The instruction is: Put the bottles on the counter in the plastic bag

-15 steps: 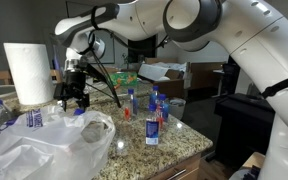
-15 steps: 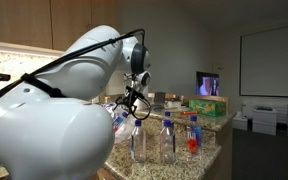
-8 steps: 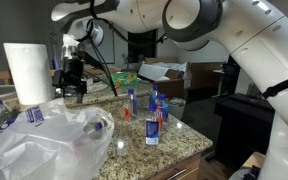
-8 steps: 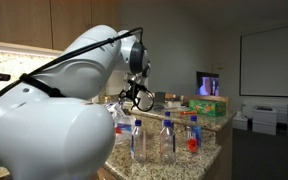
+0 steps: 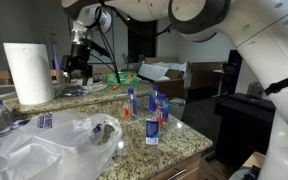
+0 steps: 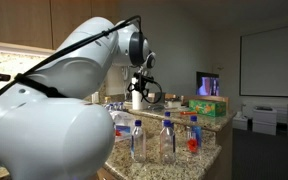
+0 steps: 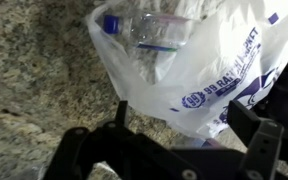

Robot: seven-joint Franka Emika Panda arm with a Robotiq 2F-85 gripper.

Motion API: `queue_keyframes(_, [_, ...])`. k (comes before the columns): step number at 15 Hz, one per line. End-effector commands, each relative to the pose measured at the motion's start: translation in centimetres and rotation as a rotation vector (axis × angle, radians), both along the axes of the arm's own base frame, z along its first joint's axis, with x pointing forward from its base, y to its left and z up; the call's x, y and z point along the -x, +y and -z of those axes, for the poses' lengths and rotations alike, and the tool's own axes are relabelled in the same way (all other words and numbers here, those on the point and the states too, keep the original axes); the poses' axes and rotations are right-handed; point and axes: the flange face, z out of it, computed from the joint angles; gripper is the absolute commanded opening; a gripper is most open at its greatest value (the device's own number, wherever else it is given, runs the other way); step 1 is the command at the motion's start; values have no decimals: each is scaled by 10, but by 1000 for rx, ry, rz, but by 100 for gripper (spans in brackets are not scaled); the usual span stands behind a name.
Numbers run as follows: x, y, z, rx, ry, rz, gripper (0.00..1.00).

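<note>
**Gripper up high, bottles parked near the counter's edge**

The gripper [image 5: 77,68] hangs well above the counter [image 5: 184,145], just beside the paper towel roll [image 5: 27,72]. Its jaws are spread wide with nothing in them. The plastic bag [image 5: 54,148] sprawls across the near end, and the wrist view shows one bottle [image 7: 149,30] inside it. The standing bottles [image 5: 152,125] cluster near the counter's corner edge, with bare granite between them and the bag.

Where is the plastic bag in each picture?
In an exterior view: plastic bag at bottom left, on the counter.
In an exterior view: partly visible, just past the robot's arm.
Wrist view: upper right, a bottle inside.
Shared landmark: the speckled counter, in all three.
</note>
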Motion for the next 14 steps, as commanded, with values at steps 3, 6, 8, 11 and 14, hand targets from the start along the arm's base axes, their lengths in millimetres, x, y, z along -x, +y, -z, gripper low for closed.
queue_keyframes(3, [-2, -89, -27, 108, -189, 198, 100])
queue_keyframes(6, [4, -135, -25, 214, -241, 295, 100])
queue_keyframes(8, [21, -150, -18, 289, -213, 333, 100])
queue_keyframes(11, [51, -164, -2, 371, -165, 386, 100])
queue_keyframes(14, [71, -185, 13, 361, -148, 545, 100])
